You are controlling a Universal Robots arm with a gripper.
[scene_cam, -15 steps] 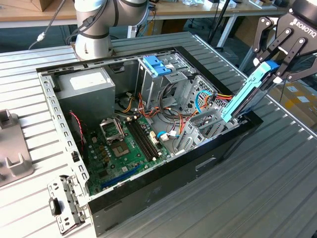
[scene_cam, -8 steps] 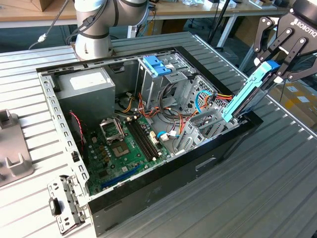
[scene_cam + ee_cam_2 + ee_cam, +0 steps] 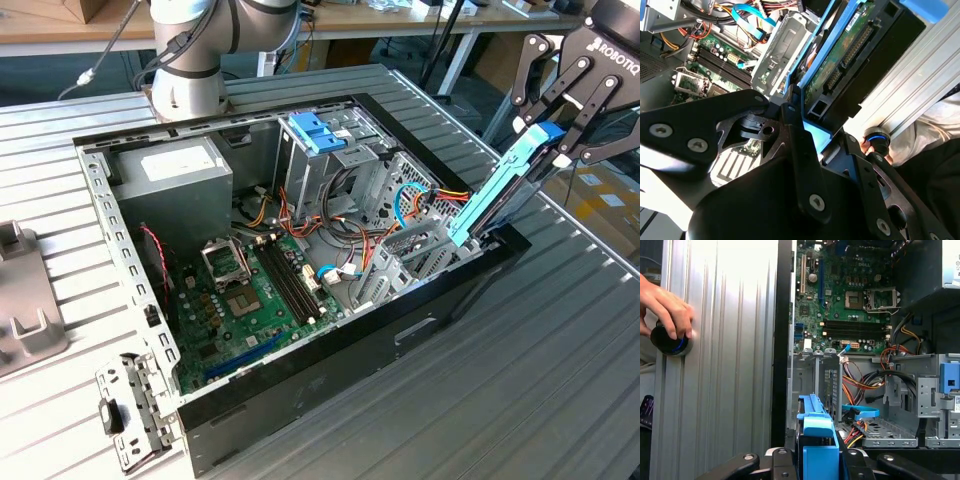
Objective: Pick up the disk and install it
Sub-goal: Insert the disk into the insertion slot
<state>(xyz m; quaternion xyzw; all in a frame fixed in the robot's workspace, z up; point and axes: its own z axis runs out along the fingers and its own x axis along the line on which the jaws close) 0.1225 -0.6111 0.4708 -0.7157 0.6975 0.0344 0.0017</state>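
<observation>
White lettering runs along the gripper (image 3: 553,142) body, with a printed mark on the motherboard (image 3: 850,315) and a label on the power supply (image 3: 180,168).

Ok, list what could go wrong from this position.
1. The end effector holds the disk by its top end, tilted over the case edge; its lower end could catch there.
2. Loose cables lie by the bay and might snag.
3. A person's hand rests on a knob on the table nearby, possibly within the arm's path.
</observation>
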